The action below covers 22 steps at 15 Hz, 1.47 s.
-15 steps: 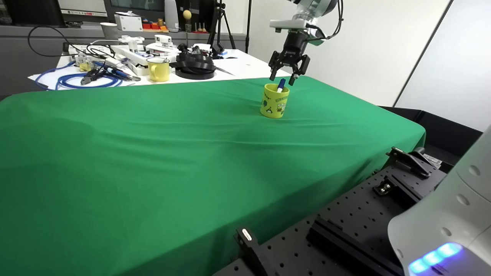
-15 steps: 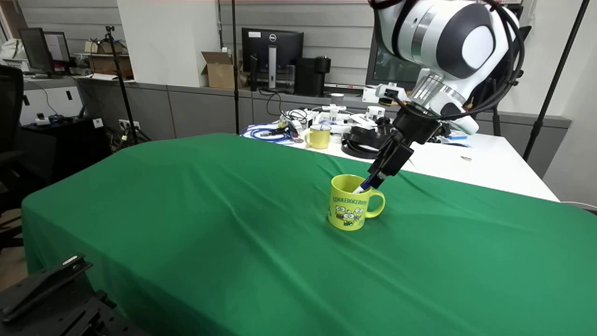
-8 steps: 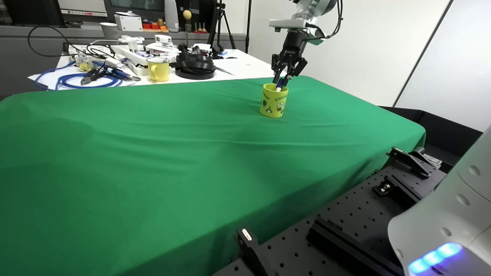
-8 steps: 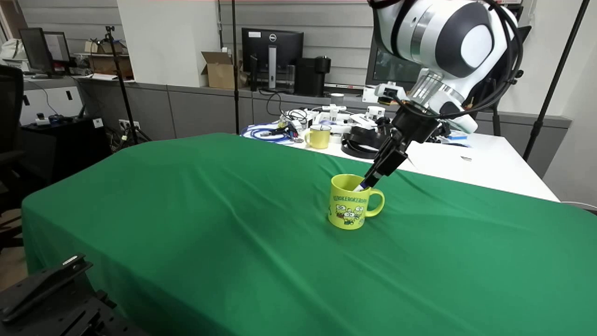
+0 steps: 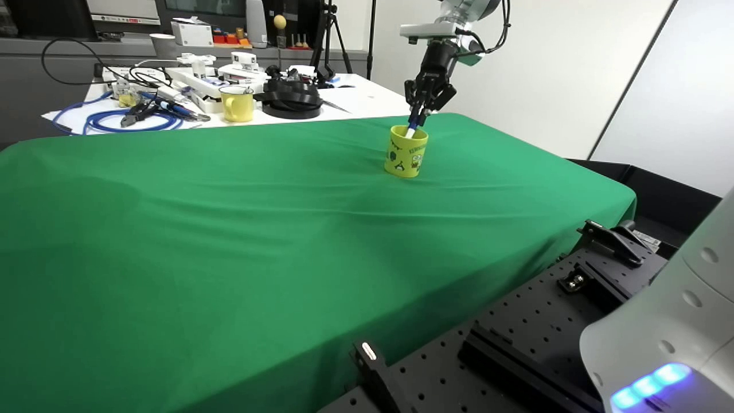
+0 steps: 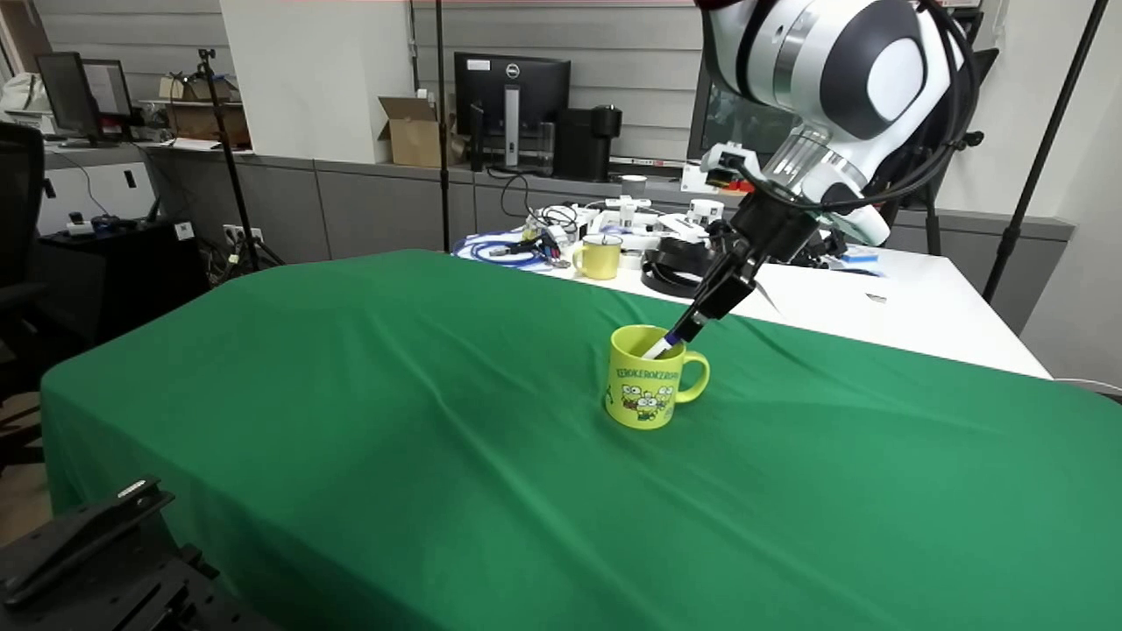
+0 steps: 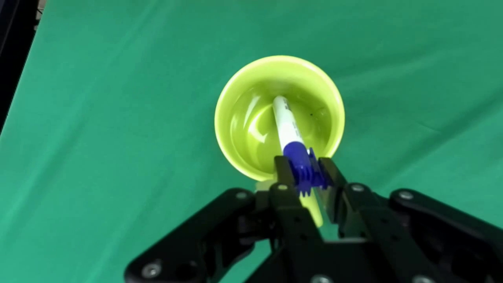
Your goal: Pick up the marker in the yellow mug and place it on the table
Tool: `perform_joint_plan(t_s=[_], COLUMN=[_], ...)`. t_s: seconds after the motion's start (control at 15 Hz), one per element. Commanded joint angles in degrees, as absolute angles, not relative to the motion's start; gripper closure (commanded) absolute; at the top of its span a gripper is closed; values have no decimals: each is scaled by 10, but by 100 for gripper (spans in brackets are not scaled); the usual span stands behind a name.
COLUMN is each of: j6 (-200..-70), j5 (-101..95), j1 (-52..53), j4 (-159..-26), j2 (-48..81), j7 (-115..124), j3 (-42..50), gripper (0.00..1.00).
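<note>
The yellow mug (image 5: pixel 405 158) with frog drawings stands on the green-draped table (image 5: pixel 229 241), its handle (image 6: pixel 699 379) pointing toward the arm's side. Slanting inside it is the marker, with a white body (image 7: pixel 287 124) and a blue cap. Its lower end reaches down into the mug and the cap rises over the rim near the handle. From above, my gripper (image 7: pixel 303 160) is shut on that blue cap, one finger (image 7: pixel 283 169) on each side of it. In both exterior views the fingertips hide part of the cap, just over the mug's mouth.
Behind the green cloth, a white-topped table (image 6: pixel 841 302) carries another yellow mug (image 5: pixel 238 110), blue cable (image 5: pixel 129 120), tools and a black coil (image 5: pixel 291 100). A black perforated plate (image 5: pixel 516 332) with clamps lies along the green table's side.
The jaws have come together from wide apart onto the marker's cap. Gripper, marker and mug have shifted slightly left in both exterior views.
</note>
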State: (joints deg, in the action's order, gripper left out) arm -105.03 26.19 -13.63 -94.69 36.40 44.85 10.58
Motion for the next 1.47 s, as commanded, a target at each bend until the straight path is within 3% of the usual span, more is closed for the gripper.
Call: perform_joint_plan(t_s=[0.0,1.4], j6=[-1006,-950], j5=[271,265], j1=[-137,-148], j4=[-905,-790], j2=[375,353], j7=[480,474], j3=[102,100], gripper=[94,94])
